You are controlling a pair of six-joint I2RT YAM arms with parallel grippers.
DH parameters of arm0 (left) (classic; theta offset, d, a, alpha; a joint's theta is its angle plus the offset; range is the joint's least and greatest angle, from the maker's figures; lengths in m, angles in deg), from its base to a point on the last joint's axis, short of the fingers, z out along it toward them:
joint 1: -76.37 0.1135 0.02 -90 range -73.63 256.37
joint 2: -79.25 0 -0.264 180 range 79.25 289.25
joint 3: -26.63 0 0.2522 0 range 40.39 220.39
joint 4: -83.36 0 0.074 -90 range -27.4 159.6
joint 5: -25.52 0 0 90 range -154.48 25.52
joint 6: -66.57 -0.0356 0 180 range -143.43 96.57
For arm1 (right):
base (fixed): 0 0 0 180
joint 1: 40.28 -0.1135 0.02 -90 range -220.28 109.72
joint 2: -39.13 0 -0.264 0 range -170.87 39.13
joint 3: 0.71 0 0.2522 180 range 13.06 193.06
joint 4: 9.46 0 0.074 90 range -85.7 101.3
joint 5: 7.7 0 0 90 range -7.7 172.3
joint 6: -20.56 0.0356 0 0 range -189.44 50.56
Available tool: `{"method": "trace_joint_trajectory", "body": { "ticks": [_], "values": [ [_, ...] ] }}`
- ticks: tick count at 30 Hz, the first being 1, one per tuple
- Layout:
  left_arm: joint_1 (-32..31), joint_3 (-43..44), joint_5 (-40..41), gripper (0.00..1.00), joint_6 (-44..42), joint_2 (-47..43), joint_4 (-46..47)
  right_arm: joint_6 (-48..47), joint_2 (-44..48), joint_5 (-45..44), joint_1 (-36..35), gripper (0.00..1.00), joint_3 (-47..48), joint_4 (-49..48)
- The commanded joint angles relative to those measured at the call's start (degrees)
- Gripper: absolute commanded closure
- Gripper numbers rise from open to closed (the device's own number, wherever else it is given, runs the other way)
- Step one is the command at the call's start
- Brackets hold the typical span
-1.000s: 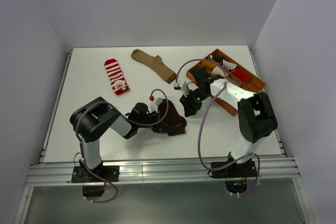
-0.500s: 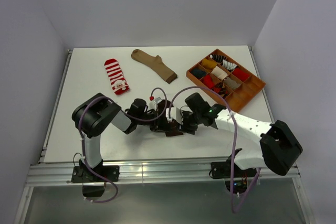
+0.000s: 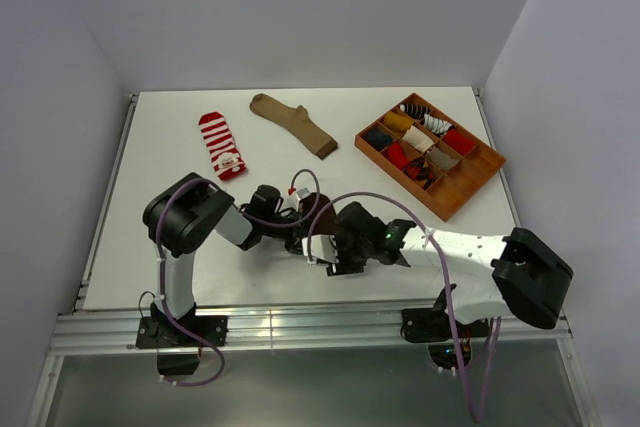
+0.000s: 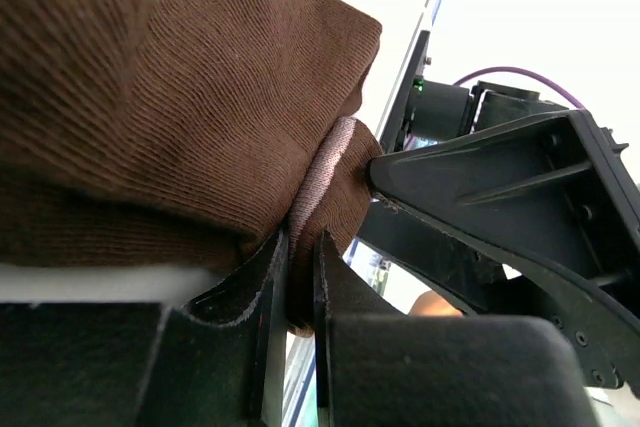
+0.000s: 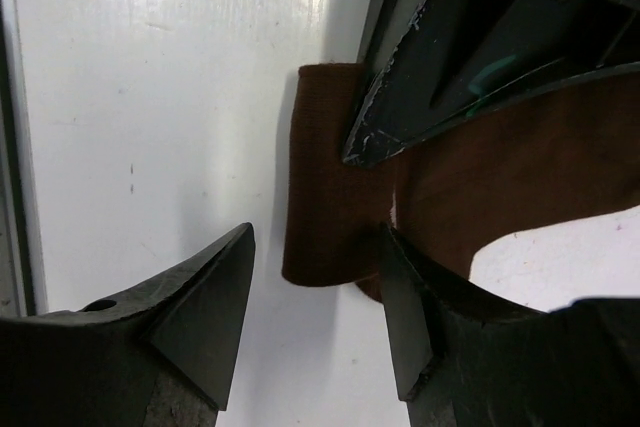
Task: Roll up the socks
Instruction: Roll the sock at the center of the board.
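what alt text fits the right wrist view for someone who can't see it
The open right tool is above a white table, straddling the folded end of a dark brown sock. The left tool, shut on the sock, reaches in from the upper right.

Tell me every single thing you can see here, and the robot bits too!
striped sock: one, red and white, flat at the table's far left.
tan sock: one, tan, flat at the far middle.
brown sock: one, dark brown, near middle, between the two claws.
tray: one, orange, with compartments, far right.
rolled socks: several, mixed colours, in the tray's compartments.
table: one, white.
left claw: one, black, shut on a fold of the brown sock.
right claw: one, black, open over the brown sock's end.
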Motion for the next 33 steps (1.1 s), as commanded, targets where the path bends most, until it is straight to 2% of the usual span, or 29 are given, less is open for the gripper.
{"method": "trace_joint_trajectory", "body": {
  "ticks": [1,6,10,13,14,16,19,28,33],
  "values": [
    [-0.38,-2.74,5.22,1.0,-4.49,4.4,-13.25,-0.71,-0.58,-3.0,-1.87,0.4,-0.4,-3.7],
    [-0.47,-2.66,4.96,1.0,-4.84,4.48,-13.69,-0.8,-3.3,-4.67,-3.1,0.42,0.22,-3.97],
    [-0.47,-2.48,4.87,1.0,-5.11,4.48,-14.13,-0.63,-5.5,-5.55,-3.63,0.48,0.83,-3.88],
    [-0.38,-2.39,4.87,1.0,-5.28,4.48,-14.4,-0.36,-6.73,-6.08,-3.81,0.57,1.1,-3.8],
    [-0.47,-2.39,4.61,1.0,-5.28,4.48,-14.22,-0.27,-6.91,-6.26,-3.81,0.65,1.45,-3.62],
    [-0.47,-2.39,4.61,1.0,-5.37,4.48,-14.31,-0.01,-7.61,-6.43,-3.72,0.73,1.8,-3.27],
    [-0.38,-2.48,4.6,1.0,-5.55,3.96,-14.13,-0.01,-8.14,-6.26,-3.81,0.79,1.98,-2.66],
    [-0.47,-1.87,6.71,0.99,-7.57,0.53,-16.59,-0.01,-9.37,-2.83,-3.46,0.87,4.08,3.41],
    [-0.38,-1.69,8.47,0.95,-8.8,-1.66,-18.0,-0.01,-10.6,-0.64,-2.75,0.88,5.75,6.66]
  ]
}}
